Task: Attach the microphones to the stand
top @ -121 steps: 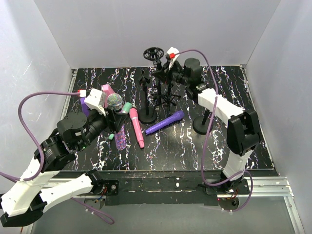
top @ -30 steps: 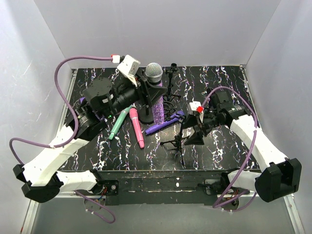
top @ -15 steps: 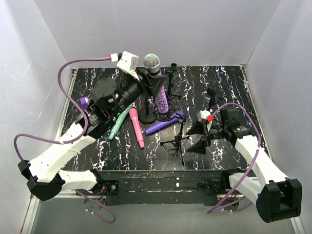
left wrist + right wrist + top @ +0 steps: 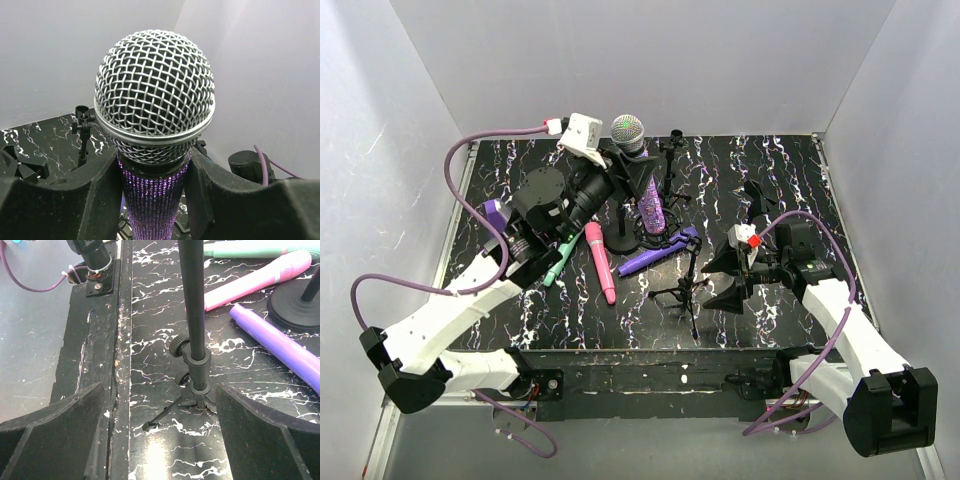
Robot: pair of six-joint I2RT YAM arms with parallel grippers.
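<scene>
My left gripper (image 4: 638,178) is shut on the glittery purple microphone (image 4: 648,205) just below its silver mesh head (image 4: 155,92), and holds it nearly upright. The microphone's lower end reaches a black stand holder (image 4: 658,236); I cannot tell whether it is seated there. The pink microphone (image 4: 601,263), the mint green one (image 4: 560,258) and the plain purple one (image 4: 658,252) lie flat on the table. A black tripod stand (image 4: 688,286) is upright near the front. My right gripper (image 4: 730,281) is open just right of it, the stand's pole (image 4: 195,315) rising between the wide-apart fingers (image 4: 265,435) without touching them.
A round-based stand (image 4: 623,240) is beside the lying microphones. Two more small stands are further back (image 4: 670,150) and at the right (image 4: 755,195). A purple wedge-shaped object (image 4: 494,212) lies at the far left. The table's front edge (image 4: 120,340) runs close to the right gripper.
The right gripper has opened wide and drawn back from the tripod stand's pole. The left arm has swung the glittery microphone more upright, its head moving up and back.
</scene>
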